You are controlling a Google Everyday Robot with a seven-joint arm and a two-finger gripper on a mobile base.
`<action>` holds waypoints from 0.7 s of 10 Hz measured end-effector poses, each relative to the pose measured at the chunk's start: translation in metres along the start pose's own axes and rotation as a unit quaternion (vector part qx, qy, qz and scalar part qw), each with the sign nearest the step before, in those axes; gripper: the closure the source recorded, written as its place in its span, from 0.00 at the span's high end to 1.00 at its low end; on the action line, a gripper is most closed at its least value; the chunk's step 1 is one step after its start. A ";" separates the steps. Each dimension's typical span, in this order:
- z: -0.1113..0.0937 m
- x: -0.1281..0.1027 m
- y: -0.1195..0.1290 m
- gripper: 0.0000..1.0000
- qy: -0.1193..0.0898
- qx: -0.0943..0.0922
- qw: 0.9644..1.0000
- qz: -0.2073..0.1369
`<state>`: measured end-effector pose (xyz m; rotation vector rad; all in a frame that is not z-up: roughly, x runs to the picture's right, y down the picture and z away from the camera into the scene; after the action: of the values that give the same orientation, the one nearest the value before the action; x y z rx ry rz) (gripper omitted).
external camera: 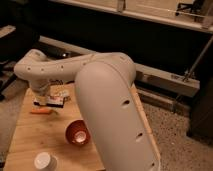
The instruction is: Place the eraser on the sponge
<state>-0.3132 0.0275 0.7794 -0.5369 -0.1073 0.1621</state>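
My arm (pixel 110 100) is smooth matt cream plastic; my jaws hang well above the far end of the table (pixel 30 135), pale bare wood; the bowl (pixel 77 132) is glossy red.

Your robot's arm (pixel 107 100) bends across the wooden table (pixel 25 140), with its gripper (pixel 46 95) raised near the far end.

You see the gripper at the eraser (pixel 50 104), a dark bar. Whether the two touch cannot be told. An orange carrot (pixel 42 112) lies just in front of the bar. A red bowl (pixel 77 132) sits nearer the middle, and a white bottle (pixel 45 161) stands by the near edge.
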 end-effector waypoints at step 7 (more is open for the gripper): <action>0.008 0.091 -0.051 0.00 0.071 0.010 0.994 0.086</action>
<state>-0.2181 0.0047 0.8181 -0.5354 0.0794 0.2929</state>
